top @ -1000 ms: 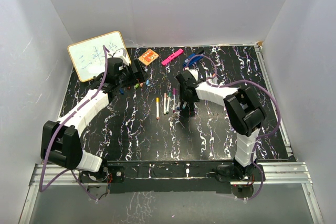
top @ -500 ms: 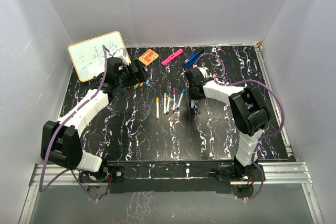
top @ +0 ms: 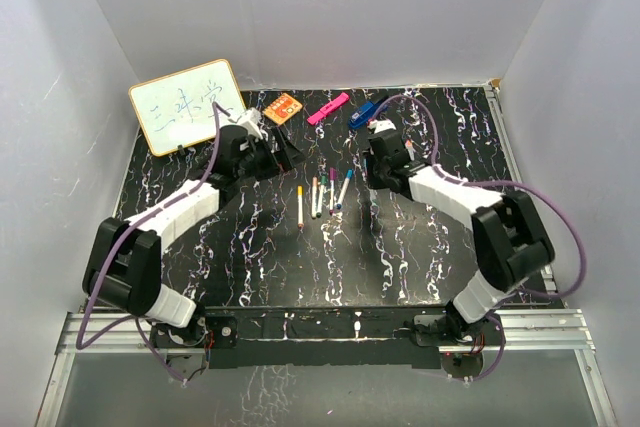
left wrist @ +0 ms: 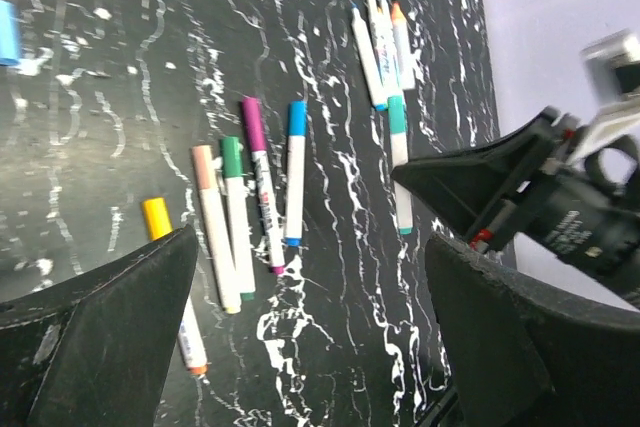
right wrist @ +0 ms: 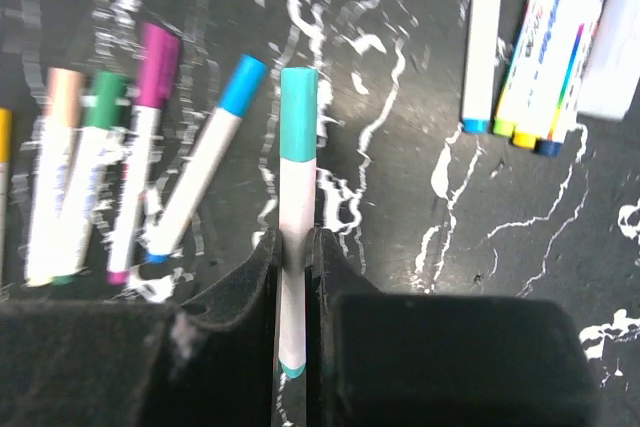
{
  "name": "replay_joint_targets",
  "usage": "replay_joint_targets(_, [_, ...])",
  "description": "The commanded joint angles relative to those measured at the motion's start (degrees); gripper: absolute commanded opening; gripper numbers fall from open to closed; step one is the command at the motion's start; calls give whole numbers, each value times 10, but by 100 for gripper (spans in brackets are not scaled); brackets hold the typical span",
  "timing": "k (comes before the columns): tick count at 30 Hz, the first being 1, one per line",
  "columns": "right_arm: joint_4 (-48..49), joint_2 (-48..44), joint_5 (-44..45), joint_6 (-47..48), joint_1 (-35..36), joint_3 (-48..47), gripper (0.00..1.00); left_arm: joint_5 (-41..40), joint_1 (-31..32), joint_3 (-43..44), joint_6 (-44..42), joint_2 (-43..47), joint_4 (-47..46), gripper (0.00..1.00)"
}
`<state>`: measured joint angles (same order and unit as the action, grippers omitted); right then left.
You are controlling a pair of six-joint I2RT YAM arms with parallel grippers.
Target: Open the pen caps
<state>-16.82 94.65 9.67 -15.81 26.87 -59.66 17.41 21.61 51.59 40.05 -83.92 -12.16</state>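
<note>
- Item held: one thin white teal pen (right wrist: 293, 217), its teal cap (right wrist: 298, 115) seated on the far end of the barrel and judged not yet opened.
- Right jaws: closed tight on the barrel of the teal pen, short of the cap, which stood clear beyond the tips. The pen was lifted a little off the bench (top: 430, 247).
- Left jaws: spread nearly to full width, holding nothing, and looking across the loose pens toward the right jaws.
- Loose stock, on the bench between the arms: five capped pens lying roughly side by side, with blue cap (right wrist: 244, 82), magenta cap (right wrist: 157, 50), green cap (right wrist: 108, 92), peach cap (right wrist: 64, 89) and yellow cap (left wrist: 156, 217). The blue-capped one lay just beside the held pen.
- Further cluster of pens (right wrist: 535, 37): on the other side of the held pen, too blurred to itemise.
- Back of bench: whiteboard (top: 188, 104), pink highlighter (top: 328, 107) and blue clip tool (top: 366, 112), all well apart from the work.
- Risk: the smooth round barrel could twist or slide in the pinch once the cap was pulled.
- Risk: the cap was short, so left jaws closing off-centre would likely catch barrel with cap and drag the pen out unopened.
- Risk: wide left jaws coming in low could sweep the blue-capped neighbour and scatter the row.
</note>
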Motion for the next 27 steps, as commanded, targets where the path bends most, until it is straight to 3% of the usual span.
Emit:
replay_joint_targets(1, [95,-80,-86,47,-1,20,0,21,32,19,27,-23,-56,95])
replay_joint_targets(10, [104,-119,-163,45,28,26,0,34,55,42,54,-73,-107,98])
replay_joint_targets(27, [111,-107,-146,46,101,-4,0,34,80,59,75,-101,-128,96])
